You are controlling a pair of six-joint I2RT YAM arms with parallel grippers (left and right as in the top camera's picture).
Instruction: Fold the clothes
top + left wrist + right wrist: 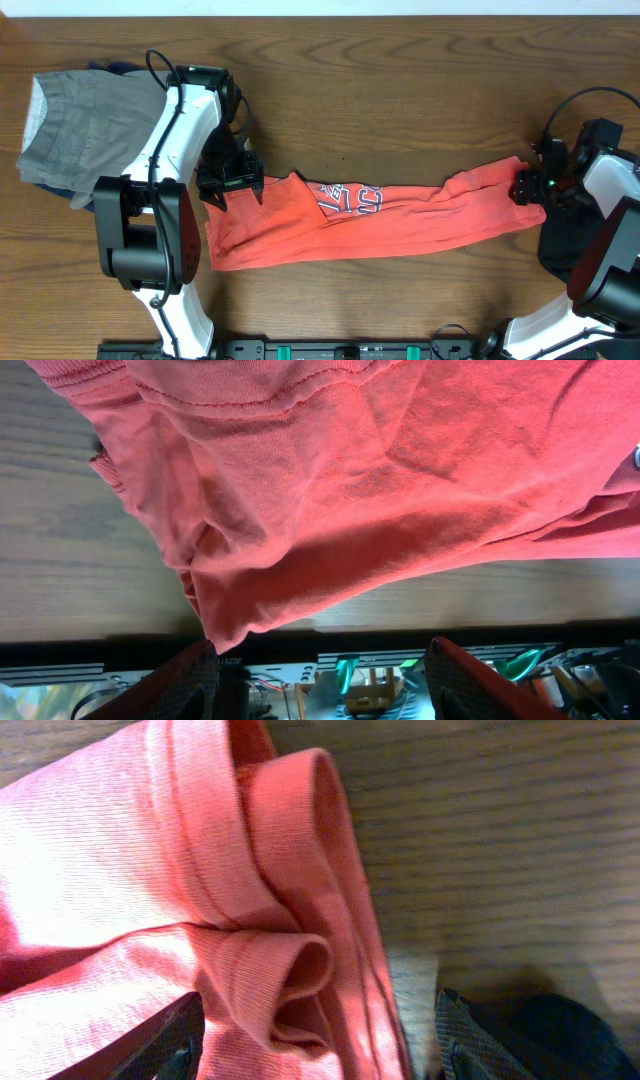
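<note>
T-shirt [400, 215]: bunched into a long band across the frame's middle
Left gripper [232, 188]: fingers wide, at the band's left end
Right gripper [527, 187]: fingers wide around the band's rolled right end
Risk: pinching several layers could drag the bunch crooked

T-shirt [420, 215]: coral-red all over, pretty bright
lettering [350, 200]: white print on the red
other garment [85, 125]: plain grey, bit of dark blue peeking out underneath
worktop [400, 100]: brown wood grain, darker streaks
arms [175, 120]: white shells, black joints
</note>
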